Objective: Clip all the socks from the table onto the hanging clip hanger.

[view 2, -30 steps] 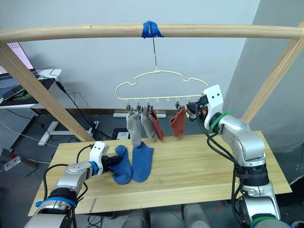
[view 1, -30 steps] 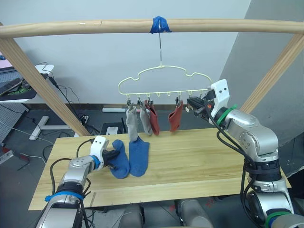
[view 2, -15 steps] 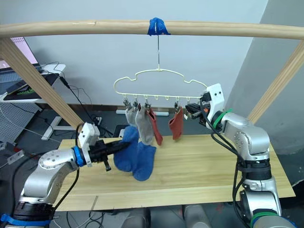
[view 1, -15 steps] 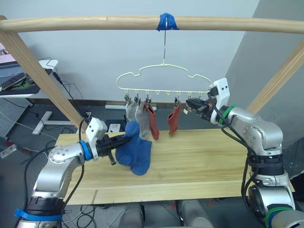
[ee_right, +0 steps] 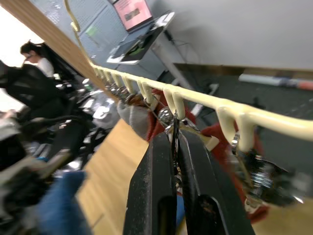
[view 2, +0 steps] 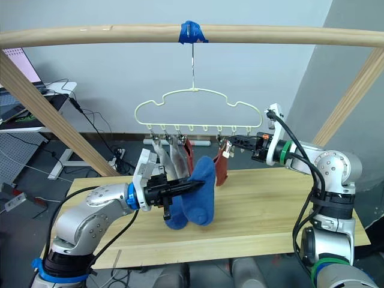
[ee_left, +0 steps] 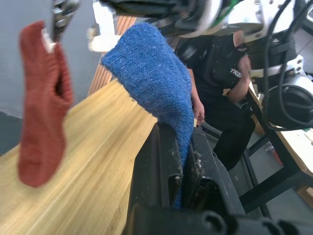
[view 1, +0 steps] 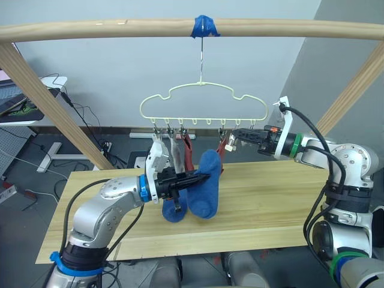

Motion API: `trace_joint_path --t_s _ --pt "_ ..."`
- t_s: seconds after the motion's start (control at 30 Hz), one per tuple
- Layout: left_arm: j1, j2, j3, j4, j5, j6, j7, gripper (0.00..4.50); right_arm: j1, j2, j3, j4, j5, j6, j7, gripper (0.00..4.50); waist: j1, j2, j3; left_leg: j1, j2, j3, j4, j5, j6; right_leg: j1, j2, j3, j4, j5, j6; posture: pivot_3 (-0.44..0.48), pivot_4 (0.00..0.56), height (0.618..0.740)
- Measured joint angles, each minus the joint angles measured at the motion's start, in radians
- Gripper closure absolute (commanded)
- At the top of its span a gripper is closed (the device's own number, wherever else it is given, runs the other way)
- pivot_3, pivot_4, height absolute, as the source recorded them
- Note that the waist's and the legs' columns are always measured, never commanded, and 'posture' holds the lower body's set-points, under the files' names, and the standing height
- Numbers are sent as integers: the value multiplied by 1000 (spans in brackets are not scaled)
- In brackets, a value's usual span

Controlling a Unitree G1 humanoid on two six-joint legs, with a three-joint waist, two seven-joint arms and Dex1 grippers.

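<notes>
Left eye view: the left gripper, arm reaching forward, pinches a blue ankle sock below the pale yellow-green wire clip hanger. The right gripper (arm stretched sideways) pinches a small metal clip there, its grip partly hidden.

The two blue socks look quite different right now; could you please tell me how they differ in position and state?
One blue sock is lifted off the table, pinched in the left gripper with its end raised toward the clip hanger; the other blue sock lies on the table, ungripped. The held one stands upright; the lying one is partly hidden behind the arm. Both are the same blue, and neither is clipped yet.
</notes>
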Motion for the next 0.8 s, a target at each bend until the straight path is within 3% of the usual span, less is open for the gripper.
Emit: trace_joint_path --t_s 0.3,0.8 --pt "-45 -36 -21 43 4 -10 0 4467 -61 80 -163 23 156 184 -135 4500 -18 0 0 0 0 0 0 0 0 0 0 0 0 0 0 -129 148 740" --pt "-61 -46 -42 63 15 -25 0 4467 -74 124 -217 23 218 215 -258 4500 -21 0 0 0 0 0 0 0 0 0 0 0 0 0 0 -140 143 740"
